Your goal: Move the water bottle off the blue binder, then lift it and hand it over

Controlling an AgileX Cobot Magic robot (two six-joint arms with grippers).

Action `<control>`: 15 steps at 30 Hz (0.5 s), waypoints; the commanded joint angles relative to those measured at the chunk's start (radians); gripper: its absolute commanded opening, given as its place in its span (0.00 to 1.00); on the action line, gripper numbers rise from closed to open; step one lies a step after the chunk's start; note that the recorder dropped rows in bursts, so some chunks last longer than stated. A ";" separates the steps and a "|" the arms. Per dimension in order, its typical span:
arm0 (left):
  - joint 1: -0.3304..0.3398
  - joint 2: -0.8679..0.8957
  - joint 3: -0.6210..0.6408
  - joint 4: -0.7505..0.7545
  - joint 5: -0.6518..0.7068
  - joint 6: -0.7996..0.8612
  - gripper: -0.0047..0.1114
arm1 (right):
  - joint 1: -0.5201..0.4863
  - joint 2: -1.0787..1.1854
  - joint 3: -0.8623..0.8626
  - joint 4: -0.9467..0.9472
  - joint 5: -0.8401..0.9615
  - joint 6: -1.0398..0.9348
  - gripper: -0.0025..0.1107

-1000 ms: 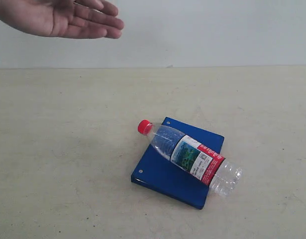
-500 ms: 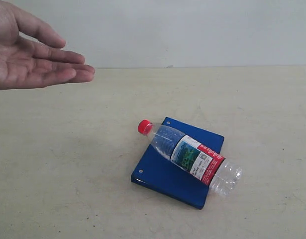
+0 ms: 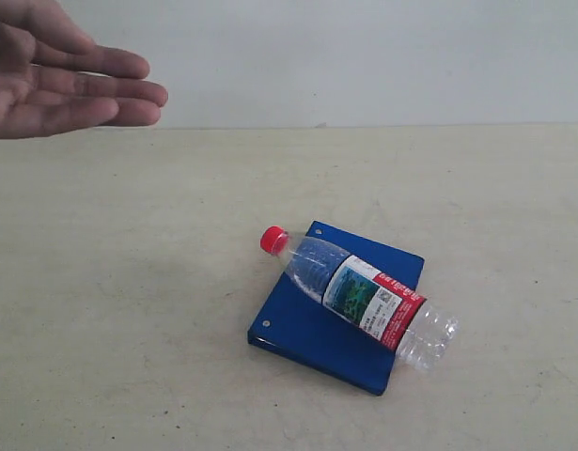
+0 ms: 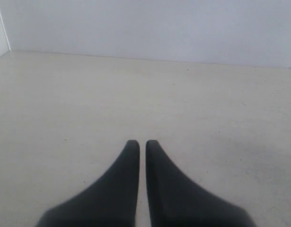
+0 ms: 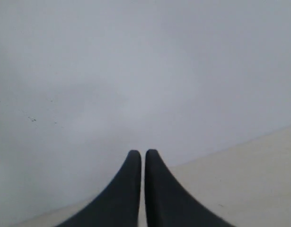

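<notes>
Water bottle [image 3: 364,299] unmoved on blue binder [image 3: 303,324], task unstarted; person's palm [image 3: 54,85] lifted slightly, far left; left hand [image 4: 142,144], right hand [image 5: 141,153] together, empty.

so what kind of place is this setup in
Likely a robot test bench, not a home: a plain beige table against a blank pale wall, with a water bottle laid across a blue binder like staged props.

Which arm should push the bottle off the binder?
Probably right: the water bottle lies right of centre on the blue binder, that arm's side. Both shut, left gripper and right gripper see neither.
</notes>
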 commanded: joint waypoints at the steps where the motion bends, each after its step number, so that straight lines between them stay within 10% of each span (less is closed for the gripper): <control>1: -0.008 -0.003 0.003 0.003 -0.011 -0.006 0.08 | 0.065 0.063 -0.129 -0.079 -0.056 0.031 0.02; 15: -0.008 -0.003 0.003 0.003 -0.011 -0.006 0.08 | 0.645 1.244 -0.707 -0.701 0.066 -0.012 0.02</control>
